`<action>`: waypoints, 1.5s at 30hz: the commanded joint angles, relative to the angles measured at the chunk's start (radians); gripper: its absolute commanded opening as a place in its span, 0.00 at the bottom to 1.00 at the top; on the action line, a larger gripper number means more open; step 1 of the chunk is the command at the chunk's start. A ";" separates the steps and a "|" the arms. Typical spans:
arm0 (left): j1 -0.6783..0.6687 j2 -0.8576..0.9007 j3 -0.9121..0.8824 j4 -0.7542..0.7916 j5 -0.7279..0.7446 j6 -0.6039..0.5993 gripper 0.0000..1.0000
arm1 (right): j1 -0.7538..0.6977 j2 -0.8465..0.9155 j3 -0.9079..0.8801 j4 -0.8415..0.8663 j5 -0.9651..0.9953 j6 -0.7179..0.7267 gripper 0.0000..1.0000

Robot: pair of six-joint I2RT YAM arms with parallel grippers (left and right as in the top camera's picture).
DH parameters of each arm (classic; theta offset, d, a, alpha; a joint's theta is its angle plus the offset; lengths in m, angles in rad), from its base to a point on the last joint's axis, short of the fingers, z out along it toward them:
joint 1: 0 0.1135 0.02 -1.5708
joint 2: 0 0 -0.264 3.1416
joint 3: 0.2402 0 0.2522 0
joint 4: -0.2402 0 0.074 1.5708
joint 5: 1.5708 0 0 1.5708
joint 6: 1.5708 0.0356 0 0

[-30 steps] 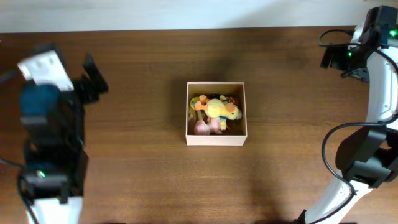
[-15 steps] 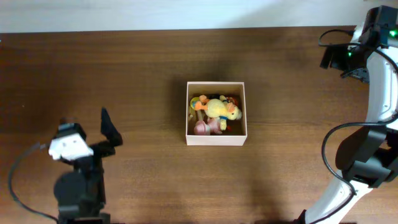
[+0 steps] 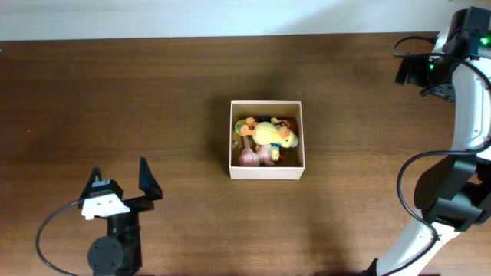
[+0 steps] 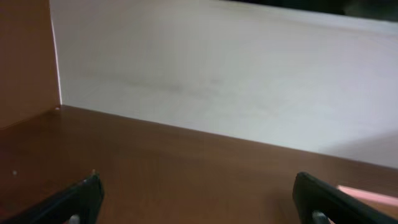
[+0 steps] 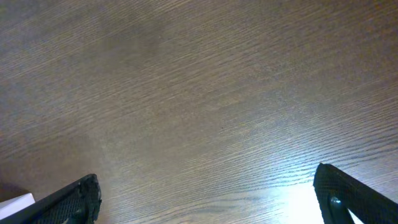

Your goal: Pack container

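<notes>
The container (image 3: 267, 172) sits on the counter (image 3: 169, 92), near its middle, white walls outside and tan inside. It lies well apart from both sets of jaws, and neither touches it.

Inside it, small soft toys are heaped together: a yellow plush (image 3: 270, 133), possibly a duck though the view is too coarse to be sure, lies on top towards the container's right wall. A pink toy (image 3: 248, 158) lies against the near wall, and orange bits (image 3: 244, 129) show along the left wall.

The left arm (image 3: 115, 230) stands off the container's near-left corner, well apart. The left jaws are spread wide with nothing between them. In the left wrist view their dark fingertips (image 4: 81, 200) sit at the bottom corners, with counter, a pale wall (image 4: 217, 74) and, at the right edge, the container's rim ahead.

The right arm (image 3: 468, 115) rises far to the right of the container, at the counter's edge. The right jaws also stand wide apart, their fingertips (image 5: 74, 200) framing bare wood grain in the right wrist view.
</notes>
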 commanded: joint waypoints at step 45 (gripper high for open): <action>0.066 -0.173 -0.127 -0.171 -0.008 0.066 0.99 | 0.004 0.007 -0.006 0.003 -0.006 0.002 0.99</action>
